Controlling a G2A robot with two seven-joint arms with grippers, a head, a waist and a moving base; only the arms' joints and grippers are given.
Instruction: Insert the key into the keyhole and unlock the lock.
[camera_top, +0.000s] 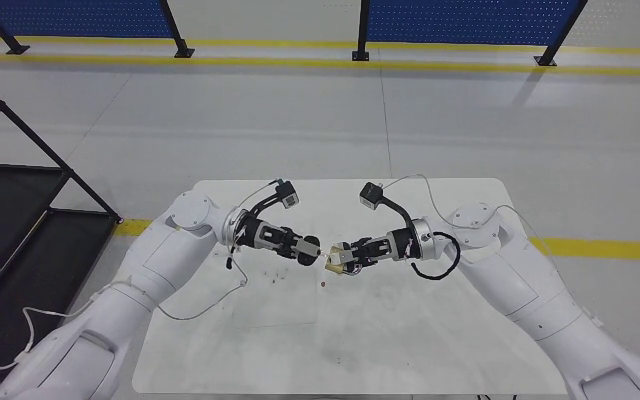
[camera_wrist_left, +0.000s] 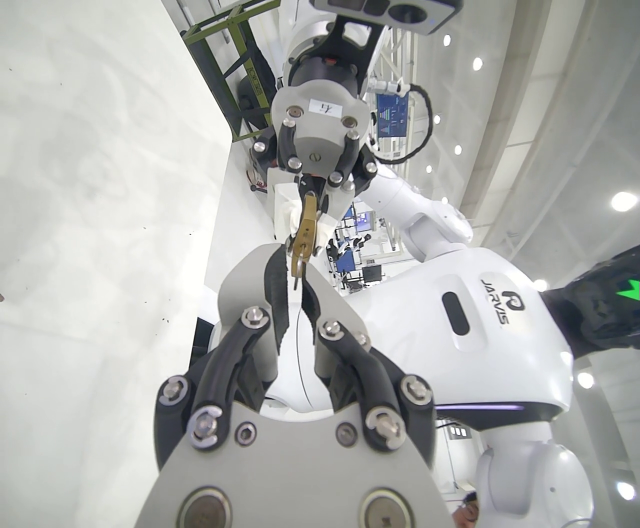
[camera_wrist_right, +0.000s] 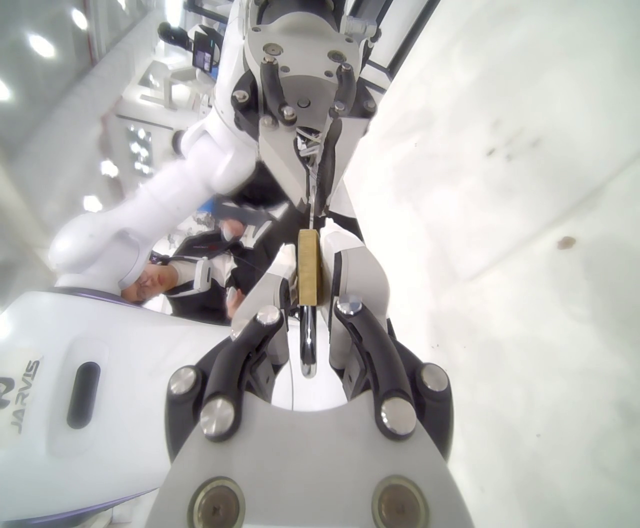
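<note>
Right now my right pincer (camera_wrist_right: 310, 274) is clenched on the brass body of the lock (camera_wrist_right: 308, 270), one pad on each broad face. The shackle (camera_wrist_right: 308, 347) points back toward my right wrist and the keyhole end faces my other arm. My left pincer (camera_wrist_left: 298, 274) is closing on the key (camera_wrist_left: 298, 276), still slightly open around its head, and the blade points out at the lock. From above, the lock hangs over the middle of the table (camera_top: 420, 330), clear of the surface. Both pincers meet at it, the left just beside its keyhole end and the right around its body.

The coming move turns on the line-up. The key's long axis and the lock's long axis run nearly end to end, in one line from wrist to wrist, with the lock straight ahead of the key's head. From my left wrist the lock looks tilted a little off that line. From my right wrist the blade reaches the lock's end face and touches it. The keyhole itself is hidden, so I cannot tell whether the tip sits inside it or only rests against the face.

I judge closing on the key's head to be the step in hand. My left arm is the one to grip the key and then twist about that axis, while my right holds the lock steady. The shackle looks seated in the body, so I take the lock as not yet open.
</note>
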